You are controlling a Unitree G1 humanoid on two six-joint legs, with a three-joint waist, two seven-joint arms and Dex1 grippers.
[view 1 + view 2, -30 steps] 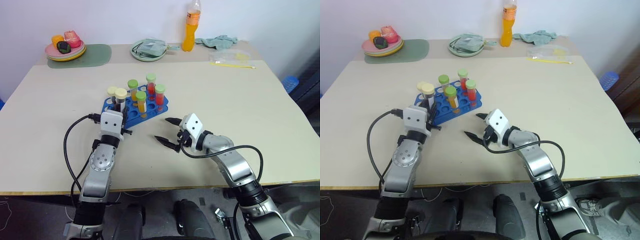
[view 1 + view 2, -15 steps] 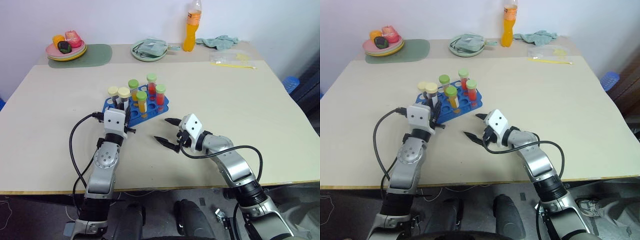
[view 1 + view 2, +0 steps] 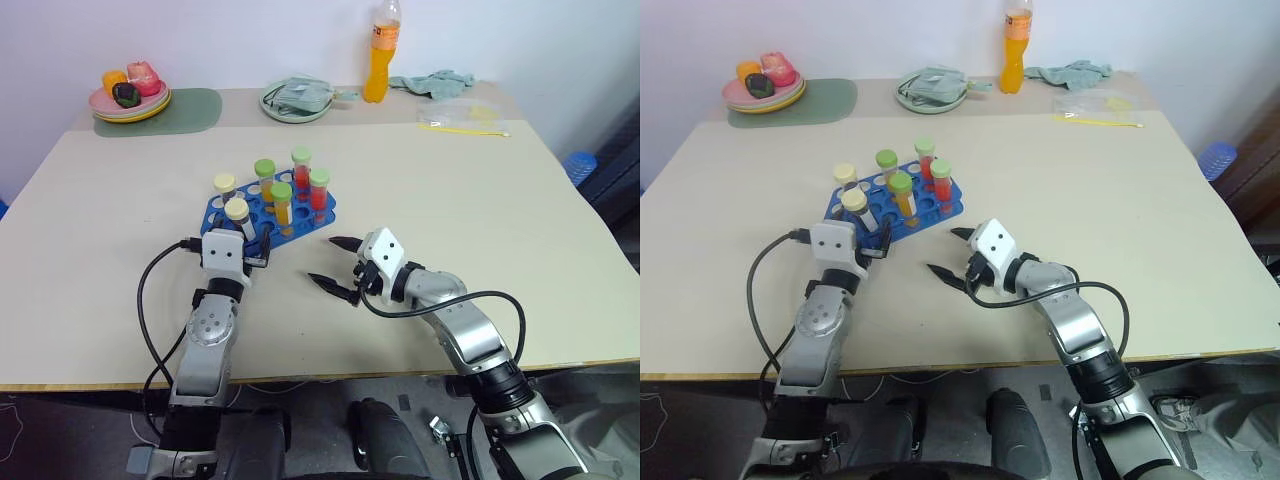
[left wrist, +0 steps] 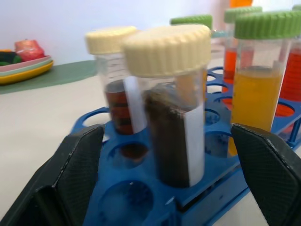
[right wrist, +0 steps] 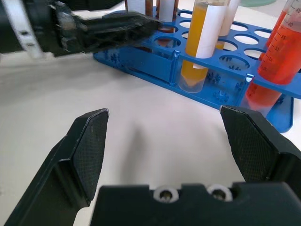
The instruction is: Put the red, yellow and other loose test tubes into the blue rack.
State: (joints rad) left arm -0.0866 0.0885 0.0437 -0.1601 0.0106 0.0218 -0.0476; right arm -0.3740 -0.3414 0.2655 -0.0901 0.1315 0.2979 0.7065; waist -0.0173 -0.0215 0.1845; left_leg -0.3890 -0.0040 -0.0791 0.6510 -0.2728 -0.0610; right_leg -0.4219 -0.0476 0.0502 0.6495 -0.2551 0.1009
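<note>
So the blue rack [image 3: 268, 211] is sitting a bit left of the table's [image 3: 120, 210] middle, holding six capped tubes upright. The left claw [image 3: 247, 247] is hanging at the rack's 7 o'clock corner with its fingers spread wide; in the left wrist view the cream-capped dark tube [image 4: 173, 104] is standing in its hole right between them, touching neither pad. A second cream-capped tube [image 3: 226, 187] is sitting just behind it. The right claw [image 3: 333, 264] is hovering low over bare table at the rack's 5 o'clock, also spread apart and gripping nothing, with the green-capped orange tube [image 5: 203, 41] and a red tube [image 5: 273, 63] straight ahead of it.
</note>
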